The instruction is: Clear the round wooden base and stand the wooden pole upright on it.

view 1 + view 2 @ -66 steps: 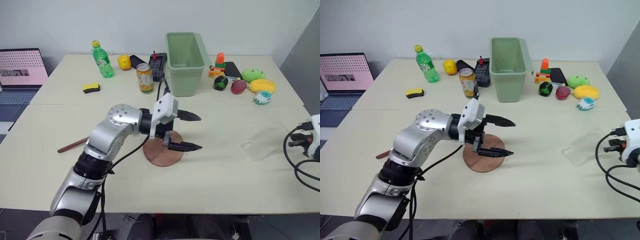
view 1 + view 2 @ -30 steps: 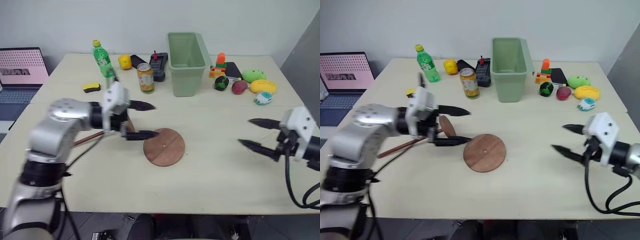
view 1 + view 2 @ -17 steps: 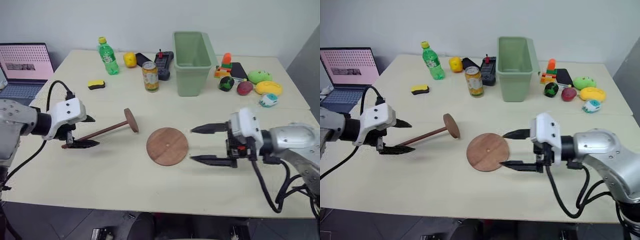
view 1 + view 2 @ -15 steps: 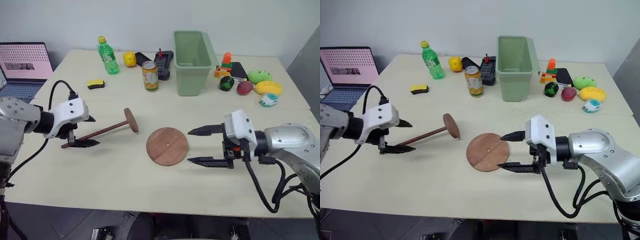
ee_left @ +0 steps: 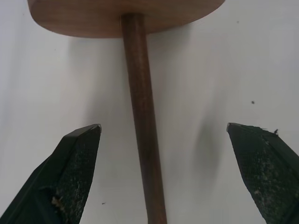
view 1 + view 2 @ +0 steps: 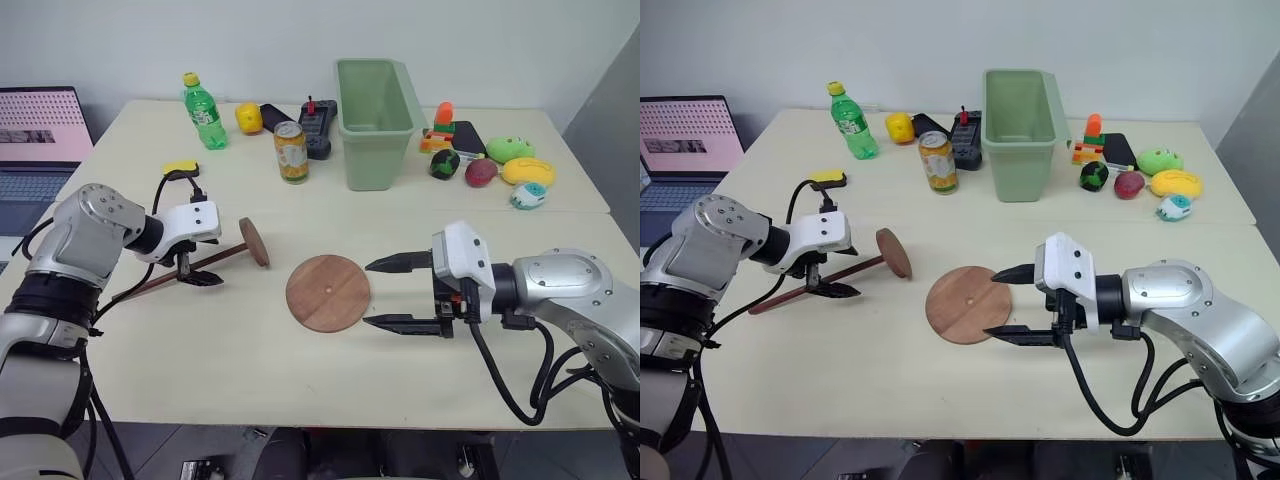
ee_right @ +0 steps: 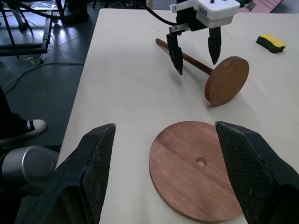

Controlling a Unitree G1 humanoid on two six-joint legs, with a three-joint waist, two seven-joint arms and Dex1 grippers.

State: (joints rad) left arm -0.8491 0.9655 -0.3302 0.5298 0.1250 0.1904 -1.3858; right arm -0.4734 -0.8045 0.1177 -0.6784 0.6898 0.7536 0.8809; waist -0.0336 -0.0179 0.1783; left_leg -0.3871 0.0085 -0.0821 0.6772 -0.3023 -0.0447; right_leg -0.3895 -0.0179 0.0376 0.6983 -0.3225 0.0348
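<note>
1. The wooden pole (image 6: 200, 265) lies flat on the cream table (image 6: 250, 370), to the left of the round wooden base (image 6: 328, 292), whose top is bare.
2. The left gripper (image 5: 163, 135) hangs over the rod, fingers spread wide on either side and not yet touching it. Closing off-centre could roll the thin rod away.
3. A grip far from the pole's fixed end disc (image 6: 253, 241) could let that heavier end sag when lifted.
4. The right gripper (image 6: 998, 305) stands open, fingers pointing toward the base's right edge. A nudge here could slide the base.
5. Set down tilted, the pole could topple.
</note>
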